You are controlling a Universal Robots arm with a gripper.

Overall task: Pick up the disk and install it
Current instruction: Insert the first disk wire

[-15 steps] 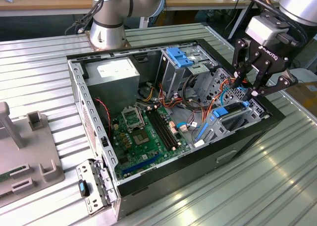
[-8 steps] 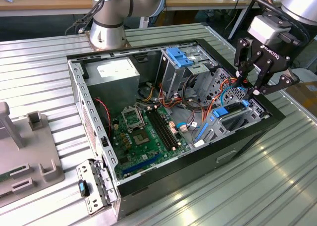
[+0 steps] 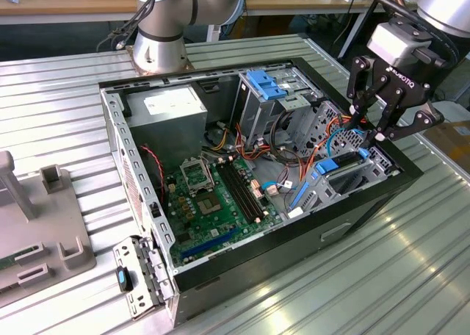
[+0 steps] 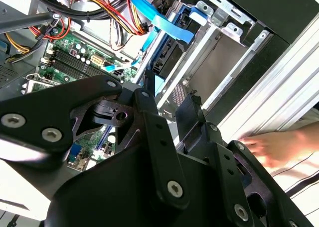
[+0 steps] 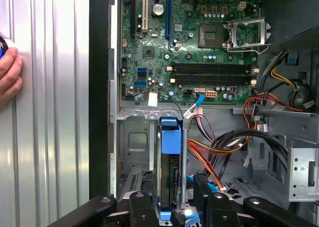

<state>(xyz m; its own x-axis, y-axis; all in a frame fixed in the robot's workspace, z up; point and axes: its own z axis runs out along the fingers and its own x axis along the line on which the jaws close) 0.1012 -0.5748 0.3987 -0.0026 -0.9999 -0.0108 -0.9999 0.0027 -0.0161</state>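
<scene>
Off toward the exterior view's left, well apart from the end effector (image 3: 369,131), a grey fixture (image 3: 44,225) sits on the ribbed metal tabletop (image 3: 382,276). Nearer to it, the open computer case (image 3: 117,129) lies on its side with its green motherboard (image 3: 217,203) exposed. Directly under the end effector, the disk (image 5: 170,152) stands on edge in the drive cage, framed in blue. The end effector hangs partly open. In the first wrist view its fingers (image 5: 204,192) flank the disk with a gap on either side, gripping nothing. A person's hand (image 5: 9,77) rests on the tabletop just outside the case.
</scene>
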